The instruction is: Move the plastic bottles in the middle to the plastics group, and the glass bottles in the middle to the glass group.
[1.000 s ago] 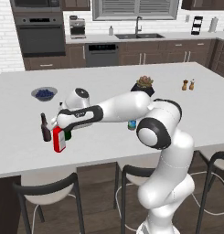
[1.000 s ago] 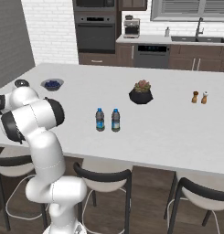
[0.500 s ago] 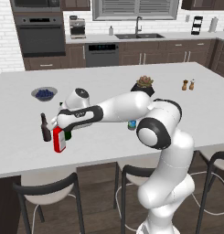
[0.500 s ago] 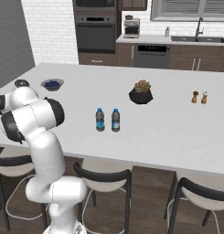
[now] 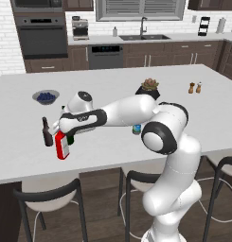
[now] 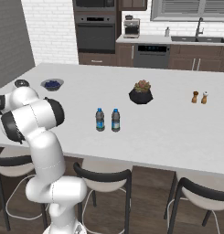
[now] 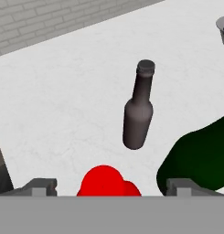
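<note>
Two water bottles point(image 6: 108, 119) stand side by side at the middle of the worktop point(image 6: 168, 132), waiting for a trip to the plastics group. Far out at the worktop's end, the gripper point(image 5: 60, 133) sits over the red bottle point(image 5: 62, 145), which stands upright just beside the brown bottle point(image 5: 47, 133) and the green wine bottle point(image 7: 200, 157), so it is placed with the glass. From the hand view the fingers point(image 7: 39, 187) flank the red cap, but whether they grip it or have let go I cannot tell.
</note>
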{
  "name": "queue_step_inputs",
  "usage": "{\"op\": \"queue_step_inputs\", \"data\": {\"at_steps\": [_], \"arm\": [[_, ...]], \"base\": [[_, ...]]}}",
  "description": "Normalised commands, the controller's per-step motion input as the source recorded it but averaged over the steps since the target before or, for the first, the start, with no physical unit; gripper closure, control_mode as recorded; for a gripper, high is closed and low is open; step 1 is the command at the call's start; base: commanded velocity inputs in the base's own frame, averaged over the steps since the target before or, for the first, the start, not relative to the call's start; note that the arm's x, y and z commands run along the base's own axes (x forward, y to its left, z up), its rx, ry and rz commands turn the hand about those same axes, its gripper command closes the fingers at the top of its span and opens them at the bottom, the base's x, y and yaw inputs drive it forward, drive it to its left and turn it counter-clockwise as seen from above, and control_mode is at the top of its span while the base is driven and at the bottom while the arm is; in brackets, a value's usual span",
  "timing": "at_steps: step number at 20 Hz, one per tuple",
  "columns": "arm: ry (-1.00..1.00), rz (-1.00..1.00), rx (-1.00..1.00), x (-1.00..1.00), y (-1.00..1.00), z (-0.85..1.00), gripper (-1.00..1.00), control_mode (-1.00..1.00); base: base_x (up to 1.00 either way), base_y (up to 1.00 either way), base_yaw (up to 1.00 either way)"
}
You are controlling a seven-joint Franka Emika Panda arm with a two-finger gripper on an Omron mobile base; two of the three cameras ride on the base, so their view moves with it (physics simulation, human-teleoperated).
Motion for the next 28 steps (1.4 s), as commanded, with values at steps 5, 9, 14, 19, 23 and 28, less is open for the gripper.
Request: {"op": "queue_step_inputs", "data": {"at_steps": [5,9,14,19,23,28], "arm": [[0.00,0.00,0.00,-0.26,-0.14,0.02,-1.00,-1.00],[0.00,-0.10,0.03,-0.70,-0.78,0.24,-1.00,-1.00],[0.00,-0.20,0.03,-0.31,-0.95,0.26,-1.00,-1.00],[0.01,-0.23,0.05,-0.16,-1.00,0.28,-1.00,-1.00],[0.04,-0.11,0.08,0.00,-1.00,0.27,-1.00,-1.00],[0.01,-0.01,0.08,0.01,-0.94,0.18,-1.00,-1.00]], "base": [[0.00,0.00,0.00],[0.00,0.00,0.00],[0.00,0.00,0.00],[0.00,0.00,0.00],[0.00,0.00,0.00],[0.00,0.00,0.00]]}}
